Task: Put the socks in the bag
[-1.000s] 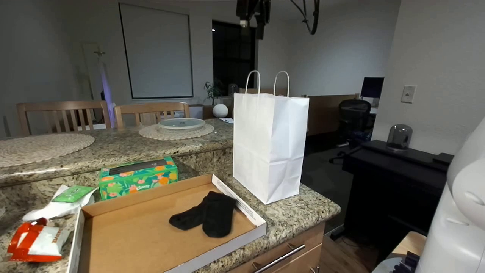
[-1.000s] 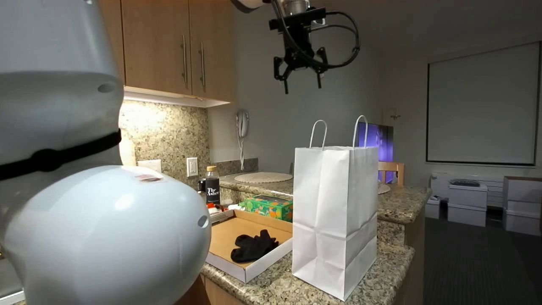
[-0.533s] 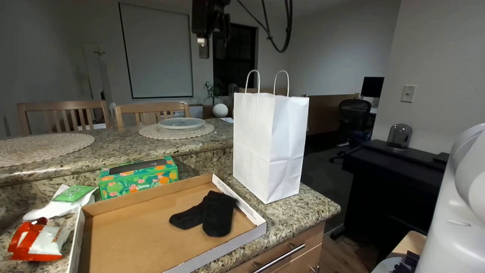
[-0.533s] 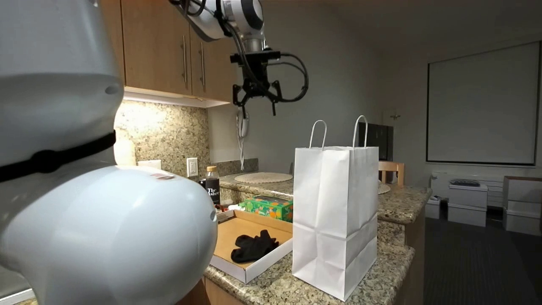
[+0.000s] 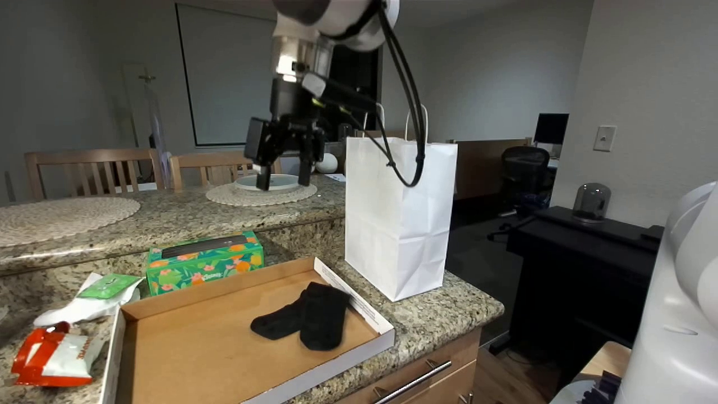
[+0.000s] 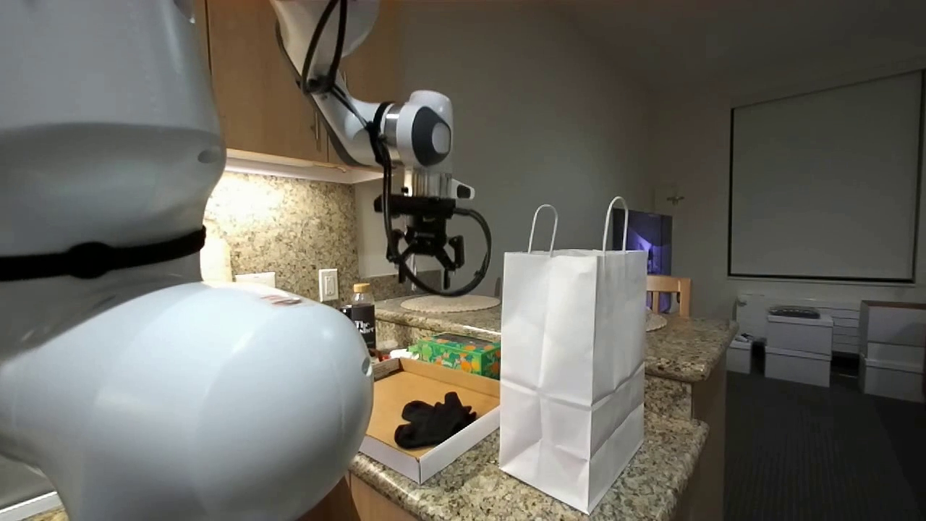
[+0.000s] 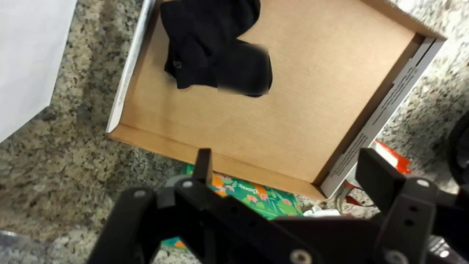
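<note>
Now I have come down into the scene: in an exterior view my gripper (image 5: 283,178) hangs left of the frame's middle, where a moment ago it was up against the top edge. In both exterior views I sit lower than I did. I take that as the approach to the socks (image 5: 324,321), with the grasp not yet made.

My jaws stand wide, the fingertips (image 7: 202,160) well apart in the wrist view with nothing held. The socks lie partly one over the other in the cardboard tray (image 5: 207,336), low and near the centre of that exterior frame, close to the tray's right-hand wall. Right of it stands the white paper bag (image 5: 373,219), upright, just beside the tray; its inside is hidden from me.

Socks, tray and bag lie as they did; only I have moved. In the wrist view the socks are at the upper edge, left of centre, and the tissue box (image 7: 260,198) is low down, so I judge I must shift toward the socks before lowering.
</note>
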Available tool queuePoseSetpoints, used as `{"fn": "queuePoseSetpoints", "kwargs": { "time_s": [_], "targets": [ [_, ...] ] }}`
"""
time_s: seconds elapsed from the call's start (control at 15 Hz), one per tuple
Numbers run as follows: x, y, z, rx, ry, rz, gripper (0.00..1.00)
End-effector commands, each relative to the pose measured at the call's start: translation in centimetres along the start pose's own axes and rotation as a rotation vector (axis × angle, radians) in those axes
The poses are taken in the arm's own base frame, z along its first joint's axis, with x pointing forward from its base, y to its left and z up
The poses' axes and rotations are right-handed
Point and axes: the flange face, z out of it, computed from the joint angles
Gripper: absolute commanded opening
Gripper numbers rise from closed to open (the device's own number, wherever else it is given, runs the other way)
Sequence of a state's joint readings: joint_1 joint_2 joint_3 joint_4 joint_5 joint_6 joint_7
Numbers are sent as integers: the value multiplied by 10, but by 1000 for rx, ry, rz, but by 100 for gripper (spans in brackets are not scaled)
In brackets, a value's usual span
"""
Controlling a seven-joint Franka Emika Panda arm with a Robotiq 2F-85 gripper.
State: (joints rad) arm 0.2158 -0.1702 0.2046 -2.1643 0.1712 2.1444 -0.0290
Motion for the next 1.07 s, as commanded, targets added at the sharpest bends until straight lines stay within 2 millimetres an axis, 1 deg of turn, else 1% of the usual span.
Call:
{"fn": "queuePoseSetpoints", "kwargs": {
  "time_s": [0.0, 0.2, 0.33, 0.47, 0.67, 1.0],
  "targets": [
    [1, 6, 78, -2, 63, 188, 100],
    [10, 15, 131, -3, 123, 347, 100],
    [13, 18, 159, -30, 110, 432, 100],
    [14, 21, 179, -54, 89, 499, 100],
    [14, 25, 202, -68, 26, 600, 100],
    [7, 25, 224, -138, -76, 725, 100]
  ]
}}
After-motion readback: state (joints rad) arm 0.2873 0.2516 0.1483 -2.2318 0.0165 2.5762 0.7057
